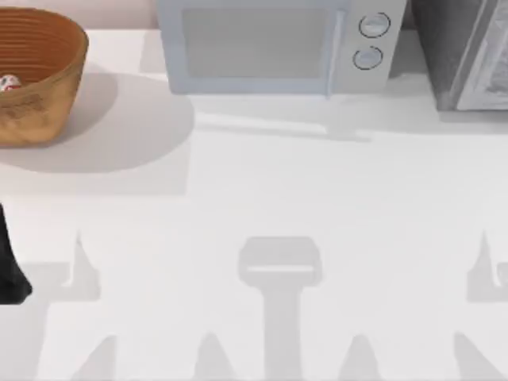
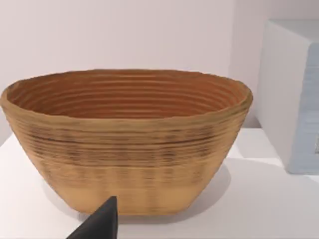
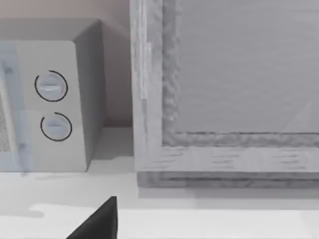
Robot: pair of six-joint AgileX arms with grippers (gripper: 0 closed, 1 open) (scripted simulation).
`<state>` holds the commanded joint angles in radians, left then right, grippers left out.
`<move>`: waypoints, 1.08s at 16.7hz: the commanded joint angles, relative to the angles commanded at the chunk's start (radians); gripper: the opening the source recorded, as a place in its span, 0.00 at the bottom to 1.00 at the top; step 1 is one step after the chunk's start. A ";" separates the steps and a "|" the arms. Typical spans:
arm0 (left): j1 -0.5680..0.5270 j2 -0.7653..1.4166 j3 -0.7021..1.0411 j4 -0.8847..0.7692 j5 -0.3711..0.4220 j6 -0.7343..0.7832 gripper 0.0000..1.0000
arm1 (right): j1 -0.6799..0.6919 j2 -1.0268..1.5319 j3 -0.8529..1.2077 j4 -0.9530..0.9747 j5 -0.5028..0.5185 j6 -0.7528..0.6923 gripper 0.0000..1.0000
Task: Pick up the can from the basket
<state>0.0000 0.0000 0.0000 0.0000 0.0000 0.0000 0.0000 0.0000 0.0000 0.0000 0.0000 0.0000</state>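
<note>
My left arm (image 1: 9,266) sits low at the table's left edge in the top view, a dark shape cut off by the frame, well short of the basket (image 1: 36,75). From the left wrist view, one dark fingertip (image 2: 102,224) pokes in at the edge, pointing at the basket's (image 2: 127,144) outer wall. Can't tell how far my left claw is open, and nothing visible in its grip. In the right wrist view, one dark fingertip (image 3: 99,221) over bare table (image 1: 262,190), facing the microwave's (image 3: 55,99) knob side and a grey cabinet (image 3: 224,89) beside it. Right claw opening: can't tell either.

Can (image 1: 9,82) is inside the basket, low against its left side, mostly cut off by the top view's left edge; just a white patch with red marks. From the left wrist view the basket's near wall hides the interior floor.

Basket is at the table's far-left corner, partly out of frame. Microwave (image 1: 274,44) stands just to its right along the back, cabinet (image 1: 468,51) at far right. Front and middle of the table is open white surface with only shadows on it.
</note>
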 joint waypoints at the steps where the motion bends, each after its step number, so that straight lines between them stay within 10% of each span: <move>1: 0.000 0.000 0.000 0.000 0.000 0.000 1.00 | 0.000 0.000 0.000 0.000 0.000 0.000 1.00; 9: 0.031 0.237 0.185 -0.128 -0.012 0.001 1.00 | 0.000 0.000 0.000 0.000 0.000 0.000 1.00; 18: 0.070 0.937 0.877 -0.480 0.009 0.040 1.00 | 0.000 0.000 0.000 0.000 0.000 0.000 1.00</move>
<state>0.0701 0.9368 0.8771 -0.4800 0.0093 0.0399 0.0000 0.0000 0.0000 0.0000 0.0000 0.0000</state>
